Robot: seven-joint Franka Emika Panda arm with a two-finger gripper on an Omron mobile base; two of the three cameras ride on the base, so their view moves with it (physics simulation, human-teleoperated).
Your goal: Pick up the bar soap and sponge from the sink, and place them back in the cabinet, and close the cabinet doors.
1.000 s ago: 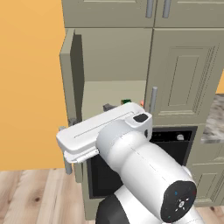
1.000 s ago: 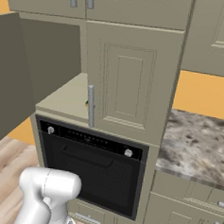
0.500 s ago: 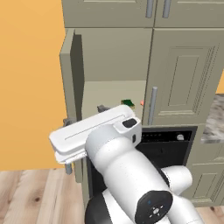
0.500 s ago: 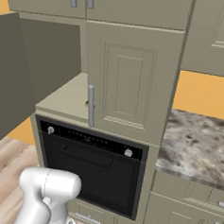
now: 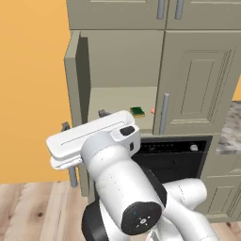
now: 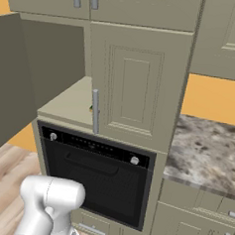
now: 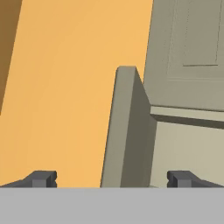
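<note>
The cabinet has its left door swung open and its right door shut. On the beige shelf lies the green-and-yellow sponge. Beside it, a sliver of the pink bar soap peeks past the shut door's edge. My gripper is open, low in front of the open door. In the hand view that door's edge stands between the spread fingertips, with nothing gripped. The sink is out of view.
A black-fronted oven sits under the shelf. A speckled stone counter runs to the right, and shorter upper doors hang above. An orange wall lies left of the open door. The floor is wooden.
My hand has swung to the left, toward the open left door. The sponge, the soap and both doors have stayed put.
</note>
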